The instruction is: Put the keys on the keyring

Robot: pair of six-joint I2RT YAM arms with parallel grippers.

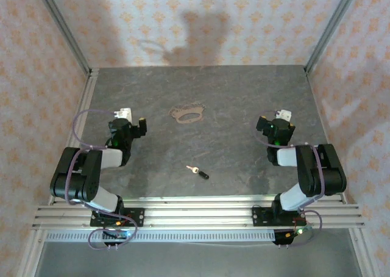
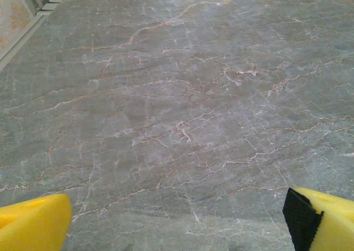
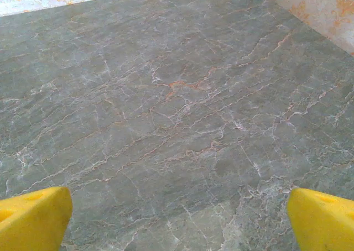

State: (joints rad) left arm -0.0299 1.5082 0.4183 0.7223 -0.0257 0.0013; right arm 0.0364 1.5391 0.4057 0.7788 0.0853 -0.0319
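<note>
Yellow pads [image 2: 33, 223] of my left hand [image 2: 177, 229] sit in the two bottom corners of the left wrist view. They are far apart, with only bare surface between them. Left hand: spread wide, holding nothing.

Right hand [image 3: 177, 223]: same. One yellow pad [image 3: 321, 220] is at each bottom corner of its wrist view, and the gap between them is wide. Spread, holding nothing.

Both wrist views look down on the worktop [image 2: 177, 96]. It is grey and stone-like, with pale and rusty veins running across it.

From the top view:
- Left hand [image 1: 133, 119] is over the left part of the worktop, about halfway between the near and far edges.
- Right hand [image 1: 274, 119] mirrors it toward the right edge, at much the same depth.
- Neither hand touches a task thing.

Keyring [image 1: 186, 113]: a thin tan-brown loop lying flat. It is about mid-width on the worktop and a little toward the far edge. It lies between my two hands, nearer the left one but apart from it.

Key [image 1: 197, 171]: small, lying flat about mid-width, close to the near edge.
- The black head points toward the near right corner and the pale blade toward the far left.
- It is well apart from the keyring and from both hands. It is not on the loop.

Surroundings: metal rails [image 1: 195, 207] run along the near edge, where my arm bases are bolted. Pale walls [image 1: 244, 21] with an orange motif stand on three sides.
</note>
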